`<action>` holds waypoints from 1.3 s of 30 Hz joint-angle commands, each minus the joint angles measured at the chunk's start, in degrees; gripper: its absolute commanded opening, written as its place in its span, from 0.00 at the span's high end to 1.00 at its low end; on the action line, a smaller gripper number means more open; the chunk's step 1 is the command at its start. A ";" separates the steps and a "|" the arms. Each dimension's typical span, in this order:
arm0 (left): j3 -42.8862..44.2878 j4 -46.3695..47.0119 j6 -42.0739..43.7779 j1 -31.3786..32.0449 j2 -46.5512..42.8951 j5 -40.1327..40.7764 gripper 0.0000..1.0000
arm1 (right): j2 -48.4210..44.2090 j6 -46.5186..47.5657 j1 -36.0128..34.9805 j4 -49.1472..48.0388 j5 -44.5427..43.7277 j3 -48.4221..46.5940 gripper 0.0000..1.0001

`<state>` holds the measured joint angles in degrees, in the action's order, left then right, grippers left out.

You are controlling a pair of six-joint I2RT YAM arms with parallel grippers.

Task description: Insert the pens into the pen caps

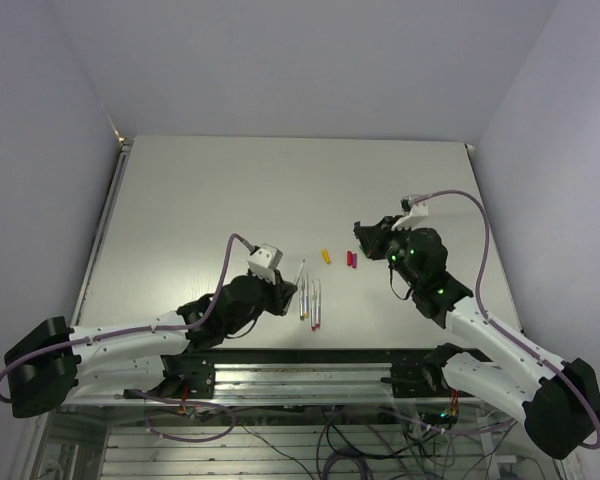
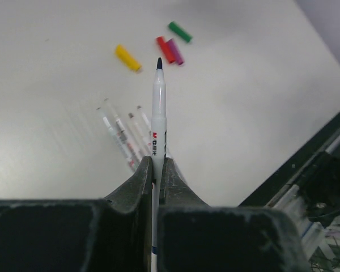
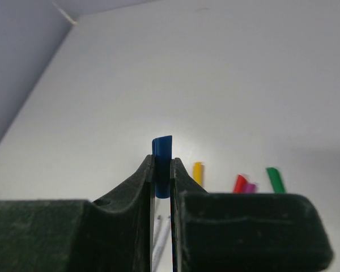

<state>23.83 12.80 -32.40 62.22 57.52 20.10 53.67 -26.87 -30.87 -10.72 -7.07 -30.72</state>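
My left gripper [image 2: 157, 162] is shut on a whitish pen [image 2: 158, 107] that points its dark tip away, above the table; from above, this left gripper [image 1: 290, 291] is at centre left. Four more pens [image 2: 124, 136] lie side by side below it, also seen as pens [image 1: 311, 303] from above. My right gripper [image 3: 162, 165] is shut on a blue pen cap [image 3: 162, 153], held upright above the table. The yellow cap [image 2: 127, 58], red cap [image 2: 165, 49], magenta cap [image 2: 176, 52] and green cap [image 2: 180, 32] lie loose. From above, my right gripper [image 1: 362, 236] hangs beside the red and magenta caps [image 1: 351, 259].
The pale table [image 1: 230, 190] runs back to a wall. A black rail [image 1: 310, 372] with the arm bases lines the near edge. Purple cables [image 1: 470, 215] loop from both wrists.
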 commanded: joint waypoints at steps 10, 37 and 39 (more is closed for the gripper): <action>-0.85 24.95 4.35 2.12 5.09 -7.49 0.93 | -1.72 -2.87 -1.56 -25.24 19.74 4.04 1.00; -1.69 43.56 -4.41 2.14 5.24 -11.12 0.93 | 8.32 -16.39 -1.99 -64.09 32.47 11.41 1.00; -1.51 43.63 -4.34 2.12 5.28 -11.54 0.93 | 8.97 -16.70 -2.06 -66.00 32.39 11.78 1.00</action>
<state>21.89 50.83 -36.03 64.03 62.72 11.27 61.65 -41.91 -32.45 -68.40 24.29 -19.97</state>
